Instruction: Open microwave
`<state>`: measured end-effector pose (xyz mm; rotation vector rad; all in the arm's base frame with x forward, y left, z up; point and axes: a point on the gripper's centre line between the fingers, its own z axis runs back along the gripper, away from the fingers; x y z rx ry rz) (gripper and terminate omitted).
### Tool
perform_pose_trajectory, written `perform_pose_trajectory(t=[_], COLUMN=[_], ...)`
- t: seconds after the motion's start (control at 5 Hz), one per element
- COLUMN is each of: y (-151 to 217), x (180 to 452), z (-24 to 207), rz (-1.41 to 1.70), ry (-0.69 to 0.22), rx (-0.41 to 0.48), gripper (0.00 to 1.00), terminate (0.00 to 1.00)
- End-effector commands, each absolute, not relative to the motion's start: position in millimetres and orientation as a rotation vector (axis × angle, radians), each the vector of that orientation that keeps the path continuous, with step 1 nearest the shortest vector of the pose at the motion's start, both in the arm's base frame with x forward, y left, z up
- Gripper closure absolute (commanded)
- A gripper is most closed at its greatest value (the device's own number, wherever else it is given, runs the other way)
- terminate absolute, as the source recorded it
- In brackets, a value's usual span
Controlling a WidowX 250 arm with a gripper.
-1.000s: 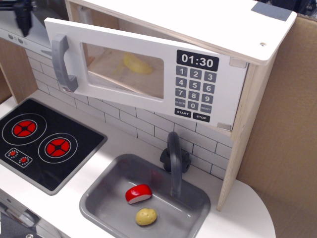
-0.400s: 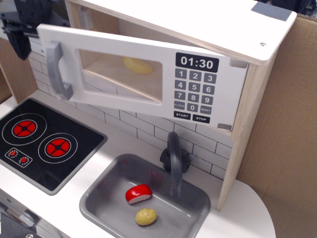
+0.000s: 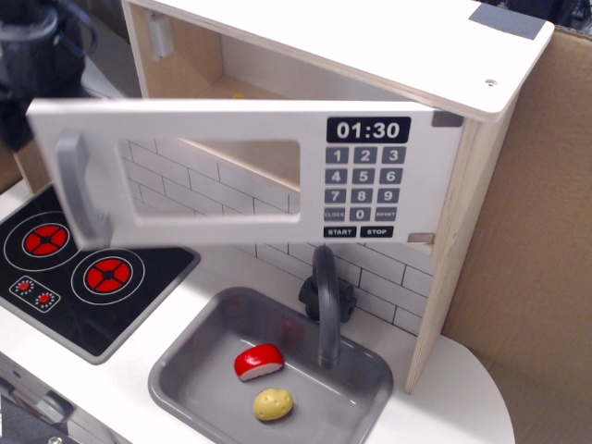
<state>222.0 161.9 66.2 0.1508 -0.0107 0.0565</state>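
Microwave (image 3: 277, 111) above sink (image 3: 185, 370): door (image 3: 222, 176) swung partway out, opening step underway. Gripper (image 3: 32, 65) blurred behind door's handle (image 3: 79, 190); jaw state indeterminable. Next: swing door wider.

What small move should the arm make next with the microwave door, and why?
Probably keep swinging the door outward a little more, then let go. The microwave already stands well open: its door hangs far from the cabinet on its right-side hinges, and the tiled wall shows through the window. The gripper is a dark blur behind the handle, so I cannot tell how the jaws stand.
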Motion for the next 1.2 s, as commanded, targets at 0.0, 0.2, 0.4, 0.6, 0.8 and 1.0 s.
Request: perform_pose_trajectory(t=[0.0,0.2,0.4,0.6,0.8,1.0], y=[120.3,94.6,72.1,51.2,39.3,38.9], x=[171.8,163.9,163.9,165.5,167.8,174.5], z=[81.1,76.7,74.5,74.9,78.3,88.7], rz=[-0.03,-0.055,-0.071,-0.07,-0.044,-0.002], ry=[0.011,-0.001,-0.008,0.002,0.001,-0.01], rx=[0.162,0.148,0.133,0.122,0.102,0.068], gripper=[0.0,0.0,0.0,0.0,0.0,0.0], terminate=[0.0,0.0,0.0,0.0,0.0,1.0])
